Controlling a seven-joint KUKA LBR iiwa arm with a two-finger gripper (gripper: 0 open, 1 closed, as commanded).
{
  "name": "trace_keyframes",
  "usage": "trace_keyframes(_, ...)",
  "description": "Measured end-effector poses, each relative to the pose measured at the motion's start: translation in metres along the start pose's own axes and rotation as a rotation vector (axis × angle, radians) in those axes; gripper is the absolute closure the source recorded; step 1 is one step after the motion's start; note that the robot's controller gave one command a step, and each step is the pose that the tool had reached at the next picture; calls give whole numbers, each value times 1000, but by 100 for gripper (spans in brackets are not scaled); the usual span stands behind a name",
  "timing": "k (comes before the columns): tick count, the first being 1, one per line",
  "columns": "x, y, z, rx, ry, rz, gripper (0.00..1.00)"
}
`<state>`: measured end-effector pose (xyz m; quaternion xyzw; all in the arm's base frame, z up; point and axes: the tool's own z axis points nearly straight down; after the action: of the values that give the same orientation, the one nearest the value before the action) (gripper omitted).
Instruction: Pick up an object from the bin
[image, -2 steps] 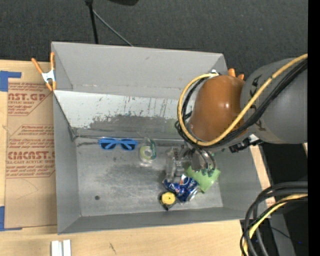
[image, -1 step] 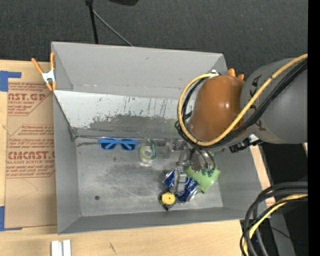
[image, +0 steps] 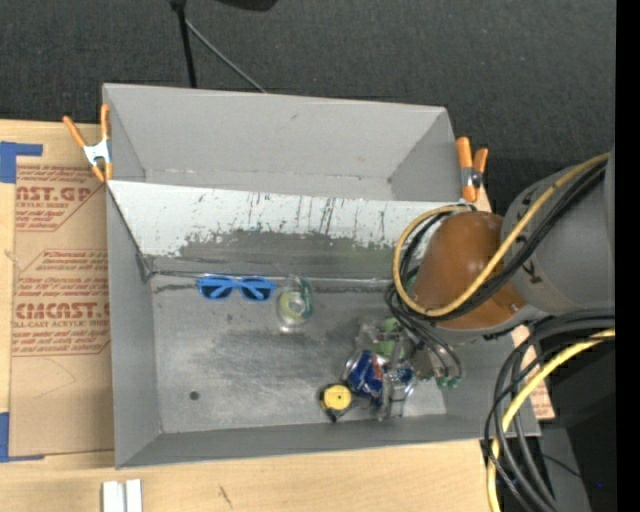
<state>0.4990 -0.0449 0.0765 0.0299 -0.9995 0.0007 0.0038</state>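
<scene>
The small blue-and-red object (image: 366, 372) lay at the front right of the bin (image: 200, 400), just beside a yellow disc (image: 336, 399). It looked light, hard and perhaps slick, so its narrow sides seemed the best hold. The hand (image: 395, 385) hung low over it, with the arm (image: 560, 240) bent down steeply. Whether the hand was apart or together could not be told.

Soft, even light; the far wall of the bin (image: 270, 140) is bright, its floor dimmer, with shade under the arm (image: 560, 240) at the right edge.
</scene>
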Motion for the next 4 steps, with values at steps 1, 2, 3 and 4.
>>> trace_keyframes(1, -3, 4, -5, -2, -8, -4, 100)
trace_keyframes(2, -45, 1, -126, 0, -19, -15, 100)
trace_keyframes(3, -42, 1, -121, -1, -10, -15, 0)
trace_keyframes(4, -17, -35, -6, -8, -5, 120, 0)
